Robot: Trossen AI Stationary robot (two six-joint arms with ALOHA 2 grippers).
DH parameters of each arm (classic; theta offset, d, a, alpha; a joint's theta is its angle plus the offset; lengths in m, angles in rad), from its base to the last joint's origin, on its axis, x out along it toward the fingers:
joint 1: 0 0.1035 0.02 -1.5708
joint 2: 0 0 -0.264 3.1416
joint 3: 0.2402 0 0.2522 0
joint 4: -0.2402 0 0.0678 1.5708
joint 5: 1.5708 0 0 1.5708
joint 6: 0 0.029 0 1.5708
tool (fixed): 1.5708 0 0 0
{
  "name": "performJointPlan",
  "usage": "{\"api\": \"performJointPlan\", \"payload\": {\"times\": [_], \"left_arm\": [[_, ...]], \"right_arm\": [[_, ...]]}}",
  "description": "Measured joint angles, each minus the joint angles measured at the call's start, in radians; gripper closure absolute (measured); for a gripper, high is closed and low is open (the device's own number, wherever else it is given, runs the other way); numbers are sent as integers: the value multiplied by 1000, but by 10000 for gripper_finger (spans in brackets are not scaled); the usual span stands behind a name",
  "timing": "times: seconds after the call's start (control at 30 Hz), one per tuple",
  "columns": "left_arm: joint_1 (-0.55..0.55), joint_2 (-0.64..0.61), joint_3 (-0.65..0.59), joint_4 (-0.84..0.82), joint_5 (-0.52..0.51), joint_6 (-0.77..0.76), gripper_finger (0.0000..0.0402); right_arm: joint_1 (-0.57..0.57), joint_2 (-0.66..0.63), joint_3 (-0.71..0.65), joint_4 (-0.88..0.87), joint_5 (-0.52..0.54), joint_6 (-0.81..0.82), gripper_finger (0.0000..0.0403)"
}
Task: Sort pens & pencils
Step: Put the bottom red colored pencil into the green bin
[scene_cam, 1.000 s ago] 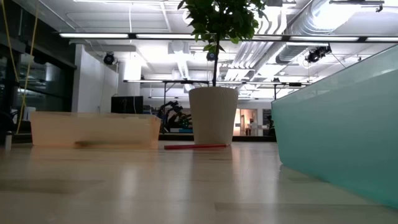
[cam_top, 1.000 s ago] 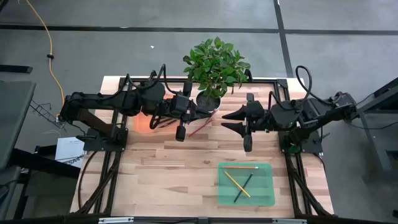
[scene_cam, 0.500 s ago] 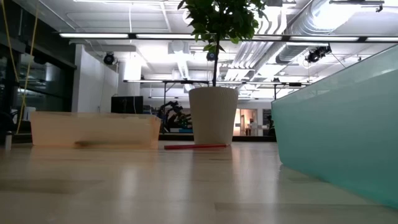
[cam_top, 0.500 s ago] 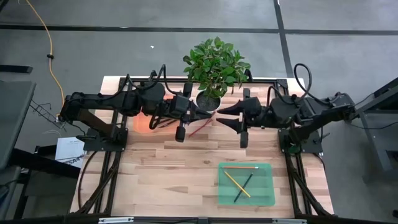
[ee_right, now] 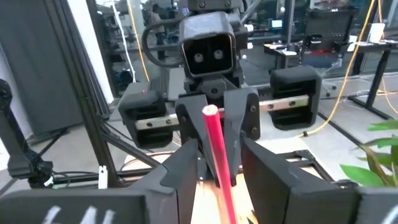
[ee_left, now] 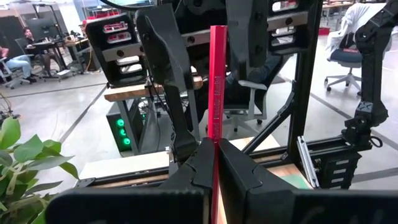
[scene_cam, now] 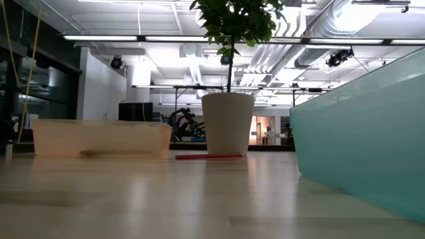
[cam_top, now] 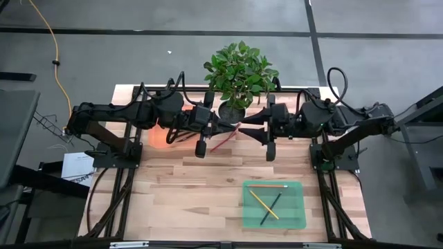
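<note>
red pencil (ee_left: 214, 93) clamped in left gripper (cam_top: 225, 127), right gripper (cam_top: 248, 128) facing.

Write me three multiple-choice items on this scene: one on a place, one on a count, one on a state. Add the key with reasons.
1. Where is the green tray?
A. Against the plant pot
B. On the right arm's side of the table, away from the plant
C. Under the left arm

2. How many sticks lie in the green tray?
A. One
B. Five
C. Three

3. How does the right gripper stand?
A. Open
B. Shut on a yellow pencil
C. Shut on a leaf

Key: B, the green tray sits at the table's right, far from the plant. C, two yellow pencils and one dark stick lie in it. A, the right gripper is spread, facing the left gripper, which is shut on a red pencil.
</note>
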State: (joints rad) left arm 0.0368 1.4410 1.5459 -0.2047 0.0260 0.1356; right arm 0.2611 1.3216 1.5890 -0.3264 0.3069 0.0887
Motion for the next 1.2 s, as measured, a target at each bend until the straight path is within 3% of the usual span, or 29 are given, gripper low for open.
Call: {"api": "performJointPlan", "payload": {"times": [0.7, 1.2], "left_arm": [[0, 0, 0, -5, 0, 2, 399], [1, 0, 0, -1, 13, 0, 399]], "right_arm": [[-15, 21, -1, 40, -34, -19, 289], [-14, 20, -1, 32, -4, -45, 372]]}}
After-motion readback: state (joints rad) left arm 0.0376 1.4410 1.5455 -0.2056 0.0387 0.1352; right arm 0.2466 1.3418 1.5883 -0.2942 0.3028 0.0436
